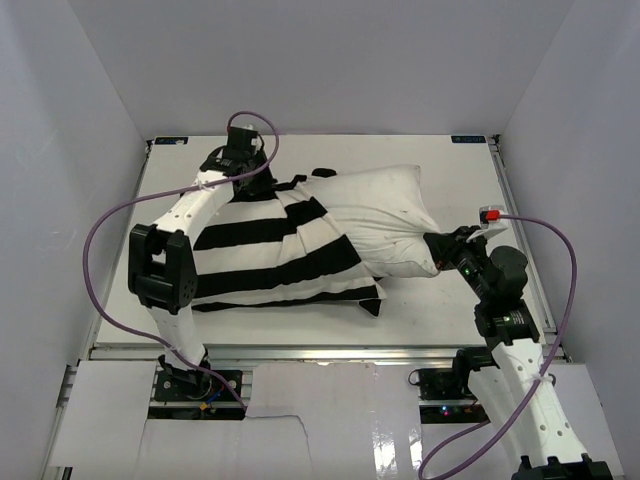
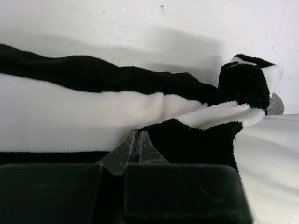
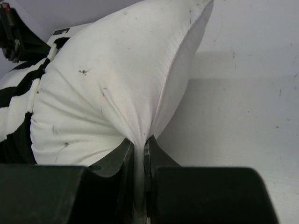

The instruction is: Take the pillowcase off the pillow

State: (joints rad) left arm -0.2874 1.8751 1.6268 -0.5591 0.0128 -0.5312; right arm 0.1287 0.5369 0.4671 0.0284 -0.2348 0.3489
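Observation:
The black-and-white striped pillowcase (image 1: 270,250) lies on the left half of the table and still covers the left end of the off-white pillow (image 1: 385,215), which sticks out to the right. My left gripper (image 1: 243,178) is at the pillowcase's far edge. In the left wrist view its jaws (image 2: 136,136) are pressed together against the striped fabric (image 2: 93,107), and folds run toward them. My right gripper (image 1: 437,250) is shut on the pillow's right end. The right wrist view shows white pillow fabric (image 3: 117,70) pinched between the jaws (image 3: 140,147).
The white table (image 1: 450,300) is boxed in by white walls at the left, back and right. Purple cables loop from both arms. A small fabric tag (image 2: 276,103) hangs at the pillowcase's edge. The left arm's elbow (image 1: 160,265) stands beside the pillowcase's left side.

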